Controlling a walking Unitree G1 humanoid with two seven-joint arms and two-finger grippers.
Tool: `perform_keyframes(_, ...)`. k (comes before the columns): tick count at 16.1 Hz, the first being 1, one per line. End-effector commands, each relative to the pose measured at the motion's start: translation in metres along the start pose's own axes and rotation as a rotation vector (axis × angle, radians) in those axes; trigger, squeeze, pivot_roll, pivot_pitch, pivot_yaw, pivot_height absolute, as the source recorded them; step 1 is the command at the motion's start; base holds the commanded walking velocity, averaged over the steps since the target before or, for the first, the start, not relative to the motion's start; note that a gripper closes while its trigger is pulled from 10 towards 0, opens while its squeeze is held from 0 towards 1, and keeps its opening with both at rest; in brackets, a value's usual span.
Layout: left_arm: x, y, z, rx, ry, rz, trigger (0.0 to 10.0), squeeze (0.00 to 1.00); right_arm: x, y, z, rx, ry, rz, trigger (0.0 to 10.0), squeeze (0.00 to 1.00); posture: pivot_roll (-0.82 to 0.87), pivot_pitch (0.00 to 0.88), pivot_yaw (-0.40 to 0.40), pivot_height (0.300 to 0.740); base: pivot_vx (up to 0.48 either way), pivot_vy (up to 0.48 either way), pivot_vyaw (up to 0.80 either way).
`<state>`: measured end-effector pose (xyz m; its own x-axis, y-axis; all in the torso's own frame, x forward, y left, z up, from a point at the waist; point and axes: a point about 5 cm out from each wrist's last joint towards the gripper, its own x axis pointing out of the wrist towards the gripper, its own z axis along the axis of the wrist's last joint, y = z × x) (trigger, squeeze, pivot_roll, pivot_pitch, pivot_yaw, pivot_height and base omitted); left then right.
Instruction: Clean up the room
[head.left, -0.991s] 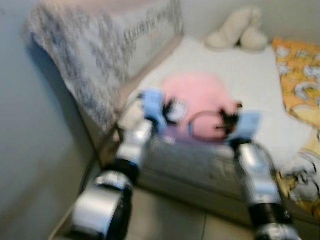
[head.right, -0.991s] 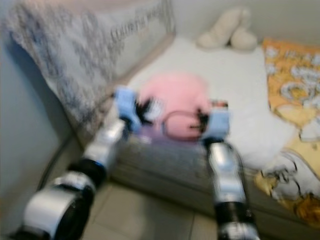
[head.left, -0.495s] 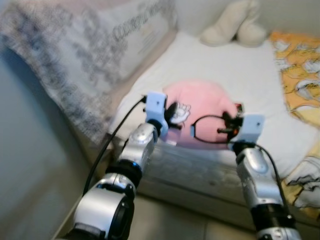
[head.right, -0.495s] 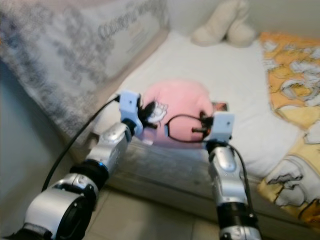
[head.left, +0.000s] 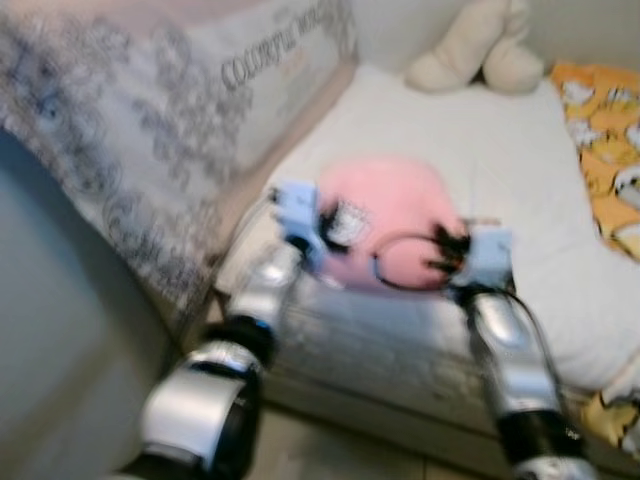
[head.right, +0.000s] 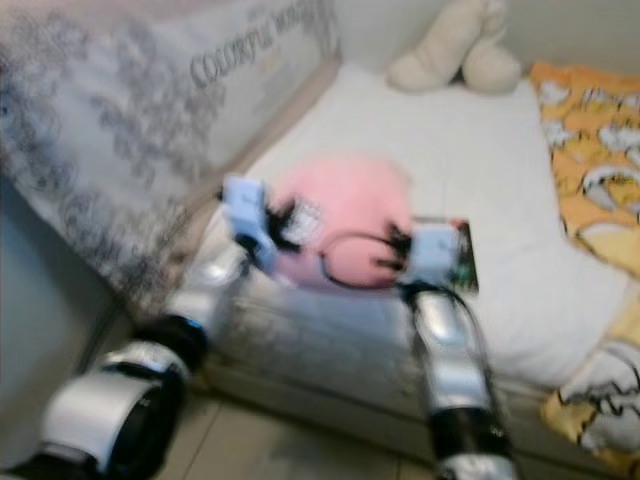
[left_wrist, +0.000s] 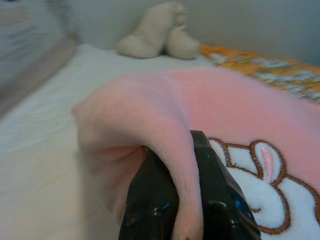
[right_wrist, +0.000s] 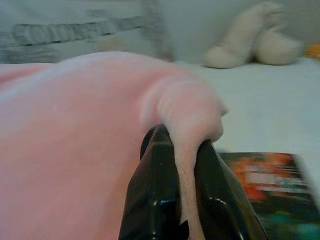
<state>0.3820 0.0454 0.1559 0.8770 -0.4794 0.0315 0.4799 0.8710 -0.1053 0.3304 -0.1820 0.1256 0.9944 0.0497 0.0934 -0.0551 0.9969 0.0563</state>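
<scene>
Both grippers pinch the soft pink fleece blanket on the white mattress.
Left gripper and right gripper each clamp a fold; the next move is likely lifting it evenly.

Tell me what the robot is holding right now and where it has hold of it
The pink blanket, on the bed. The left tool pinches a fold at its left edge; the right tool pinches a fold at its right edge.

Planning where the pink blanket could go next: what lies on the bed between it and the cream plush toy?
Bare white sheet separates the pink blanket from the cream plush toy, as the right eye view shows.
</scene>
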Motion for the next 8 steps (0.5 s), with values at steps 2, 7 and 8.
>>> perform_keyframes(2, 0.003, 0.0102, 0.0188, 0.033, -0.048, 0.016, 10.0, 0.0, 0.0043, 0.0074, 0.0117, -0.004, -0.05, 0.019, 10.0, 0.0, 0.0, 0.0, 0.05, 0.732, 0.435, 0.0, 0.0)
perform_keyframes(7, 0.0036, 0.011, 0.0196, 0.033, -0.045, 0.013, 10.0, 0.0, 0.0027, 0.0079, 0.0105, -0.009, -0.049, 0.023, 10.0, 0.0, -0.01, 0.0, 0.056, 0.732, 0.435, 0.0, 0.0)
perform_keyframes(8, 0.0038, 0.0107, 0.0197, 0.034, -0.044, 0.01, 10.0, 0.0, 0.0025, 0.0079, 0.0108, -0.01, -0.051, 0.022, 10.0, 0.0, -0.02, 0.0, 0.056, 0.732, 0.431, 0.0, 0.0)
